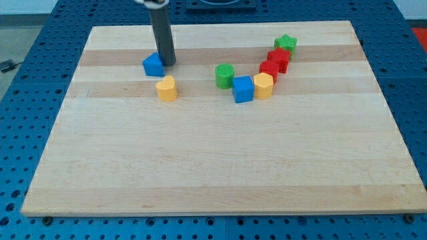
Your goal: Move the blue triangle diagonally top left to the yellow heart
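Observation:
The blue triangle (pixel 153 65) lies on the wooden board (pixel 220 167) near the view's top left. The yellow heart (pixel 167 88) sits just below it and slightly to its right, with a small gap between them. My tip (pixel 167 64) rests on the board right against the blue triangle's right side. The dark rod rises from it to the view's top edge.
To the right lies a curved row of blocks: a green cylinder (pixel 225 76), a blue cube (pixel 243 89), a yellow hexagon (pixel 263 85), a red block (pixel 269 70), a second red block (pixel 279 59) and a green star (pixel 285 45).

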Action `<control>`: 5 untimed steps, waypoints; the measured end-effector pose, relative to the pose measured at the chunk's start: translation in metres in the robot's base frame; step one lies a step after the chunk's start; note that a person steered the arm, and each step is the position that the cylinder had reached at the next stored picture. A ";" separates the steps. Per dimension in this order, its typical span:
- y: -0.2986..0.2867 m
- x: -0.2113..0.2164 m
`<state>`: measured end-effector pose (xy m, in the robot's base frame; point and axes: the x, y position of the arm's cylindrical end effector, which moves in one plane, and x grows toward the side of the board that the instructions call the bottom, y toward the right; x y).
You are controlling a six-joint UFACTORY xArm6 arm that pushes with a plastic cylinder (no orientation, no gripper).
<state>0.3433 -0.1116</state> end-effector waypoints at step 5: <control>0.051 0.046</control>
